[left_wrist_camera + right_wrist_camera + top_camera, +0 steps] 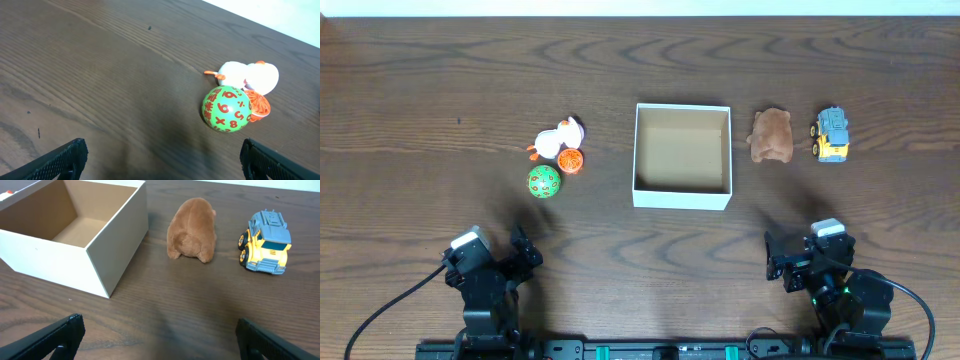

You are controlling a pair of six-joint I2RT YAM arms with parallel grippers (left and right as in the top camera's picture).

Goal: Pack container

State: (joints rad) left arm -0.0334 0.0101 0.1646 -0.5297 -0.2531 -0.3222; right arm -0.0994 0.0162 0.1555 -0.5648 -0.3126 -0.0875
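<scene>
The container (pixel 682 196), a square open box with white walls and tan inside, stands empty at the table's middle; it also shows in the right wrist view (pixel 117 245). Left of it lie a white duck toy (pixel 558 138), a small orange ball (pixel 571 160) and a green numbered ball (pixel 544 182); the left wrist view shows the duck (pixel 250 76), the orange ball (pixel 260 106) and the green ball (pixel 226 108). Right of it lie a brown plush (pixel 771 135) (pixel 192 229) and a yellow-blue truck (pixel 832 134) (pixel 266 247). My left gripper (pixel 525 252) (pixel 162 160) and right gripper (pixel 782 262) (pixel 160 340) are open and empty near the front edge.
The dark wood table (pixel 420 100) runs to a pale far edge at the top of the overhead view. Arm bases and cables sit at the front edge.
</scene>
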